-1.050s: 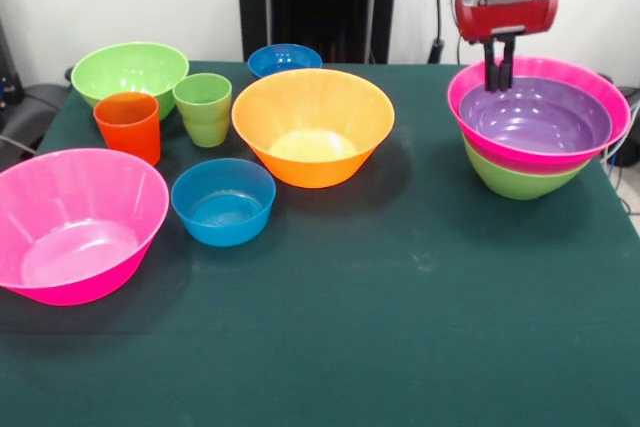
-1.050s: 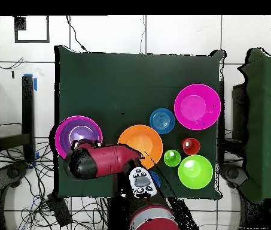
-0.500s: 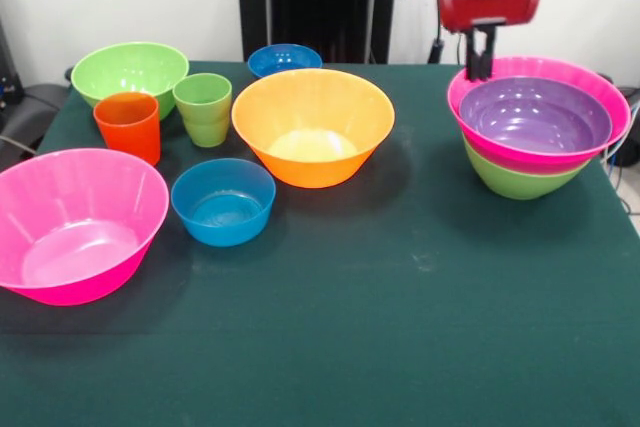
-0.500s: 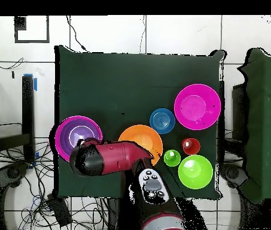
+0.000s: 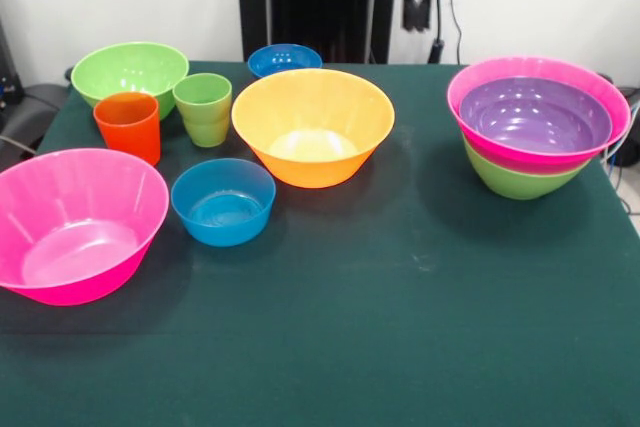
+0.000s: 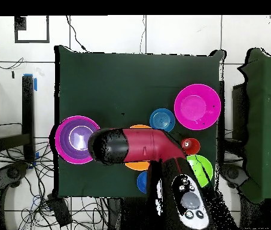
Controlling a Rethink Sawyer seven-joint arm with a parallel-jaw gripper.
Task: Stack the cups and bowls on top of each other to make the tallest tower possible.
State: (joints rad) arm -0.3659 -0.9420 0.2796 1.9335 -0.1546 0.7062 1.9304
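1. Gripper (image 5: 415, 2) sits high at the top edge of the front view, above the far side of the tabletop (image 5: 400, 327), between the orange bowl and the tower; nothing in it.
2. Fingers: they show below the red wrist against the light wall, closed together.
3. Tower (image 5: 538, 127) stands at the right of the front view: purple bowl (image 5: 535, 115) nested in a pink bowl (image 5: 590, 75), which sits in a green bowl (image 5: 515, 182) as the base.
4. In the overhead view the tower (image 6: 72, 139) is at the left, and the red and black arm (image 6: 143, 147) covers its right rim.
5. Big orange bowl (image 5: 313, 125) is upright in the middle and mostly hidden under the arm in the overhead view.
6. Small blue bowl (image 5: 223, 201) is just in front of and left of the orange bowl.
7. Second small blue bowl (image 5: 284, 58) is at the far edge, behind the orange bowl.
8. Loose big pink bowl (image 5: 75, 225) is at the near left, upright.
9. Orange-red cup (image 5: 128, 126) and light green cup (image 5: 203, 108) stand upright side by side, close together.
10. Loose green bowl (image 5: 130, 73) is at the far left, just behind the two cups.
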